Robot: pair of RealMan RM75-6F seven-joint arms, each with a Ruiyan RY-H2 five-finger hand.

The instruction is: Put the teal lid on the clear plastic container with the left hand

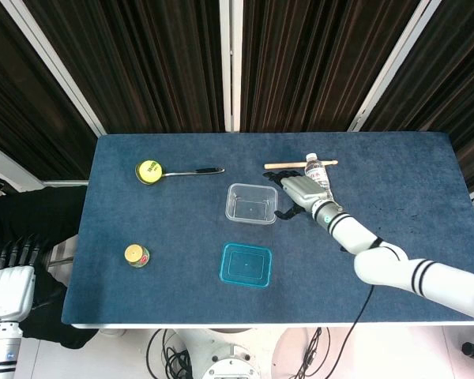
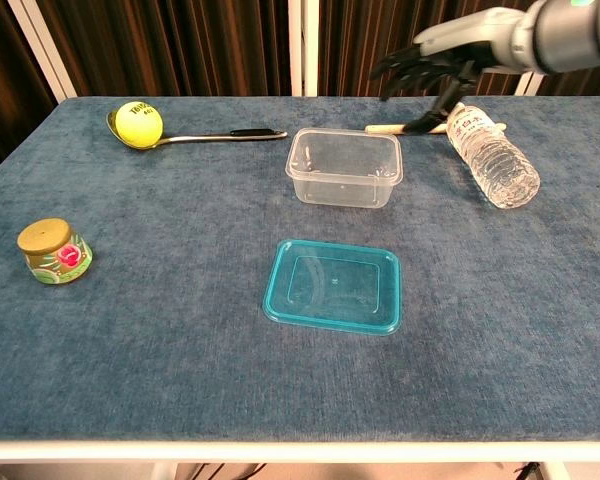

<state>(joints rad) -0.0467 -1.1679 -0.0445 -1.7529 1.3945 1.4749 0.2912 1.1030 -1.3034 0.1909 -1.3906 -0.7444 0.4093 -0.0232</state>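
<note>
- The blue table (image 1: 142, 221) carries everything.
- Right hand (image 2: 435, 60) hovers just right of the clear plastic container (image 2: 344, 167), fingers spread, grasping nothing.
- Left hand (image 1: 12, 284), off the table's left edge, looks open.
- Teal lid (image 2: 334, 286) lies flat in front of the container: probably light, thin, slippery; best pinched at its raised rim.

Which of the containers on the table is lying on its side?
The water bottle, lying flat at the far right. The clear tub and small jar stand upright.

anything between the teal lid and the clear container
Nothing: only bare blue table separates the teal lid from the clear container, as the chest view shows.
</note>
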